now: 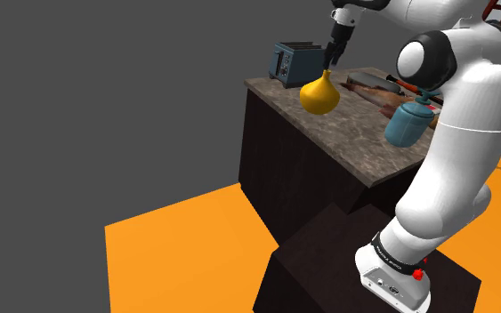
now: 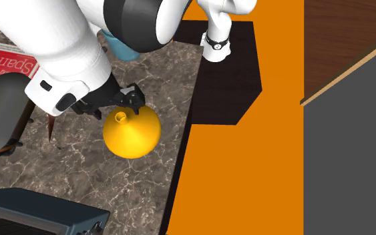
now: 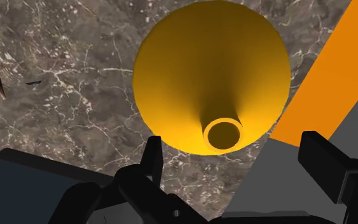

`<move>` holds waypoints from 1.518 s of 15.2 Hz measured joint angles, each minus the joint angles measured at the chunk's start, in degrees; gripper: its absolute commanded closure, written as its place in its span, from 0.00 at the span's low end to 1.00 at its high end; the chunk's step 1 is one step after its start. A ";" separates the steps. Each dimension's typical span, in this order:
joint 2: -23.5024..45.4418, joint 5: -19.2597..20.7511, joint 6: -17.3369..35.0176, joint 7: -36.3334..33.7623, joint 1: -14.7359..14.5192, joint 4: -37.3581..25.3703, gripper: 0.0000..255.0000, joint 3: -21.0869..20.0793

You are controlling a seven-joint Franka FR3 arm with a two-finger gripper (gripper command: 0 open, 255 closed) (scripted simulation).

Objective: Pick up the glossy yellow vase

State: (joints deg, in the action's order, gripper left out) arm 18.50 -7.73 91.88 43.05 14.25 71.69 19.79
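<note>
The glossy yellow vase (image 1: pixel 319 94) stands upright on the dark marble counter (image 1: pixel 351 133), close to its front edge. It has a round body and a narrow neck. My black gripper (image 1: pixel 332 64) hangs just above the neck. From the wrist, the vase (image 3: pixel 210 70) is seen from above, and its neck opening sits between the two fingers of the gripper (image 3: pixel 234 151), which stand wide apart and touch nothing. In the second exterior view the gripper (image 2: pixel 125 101) hovers at the mouth of the vase (image 2: pixel 133 132).
A dark blue toaster (image 1: pixel 294 62) sits at the counter's far end. A teal jar (image 1: pixel 408 123) stands nearer the arm, beside a board with utensils (image 1: pixel 377 84). A red-and-white magazine (image 2: pixel 9 60) lies on the marble. Beyond the counter edge is orange floor (image 2: pixel 233 167).
</note>
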 measured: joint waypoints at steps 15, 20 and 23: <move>-0.98 0.29 4.81 0.15 -0.55 5.66 1.00 -0.08; -0.09 0.04 2.03 0.15 -0.14 2.15 1.00 -0.03; 0.50 -0.15 -0.45 0.05 0.15 -0.90 1.00 -0.01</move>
State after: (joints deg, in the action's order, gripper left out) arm 19.00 -7.88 91.43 43.10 14.40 70.79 19.78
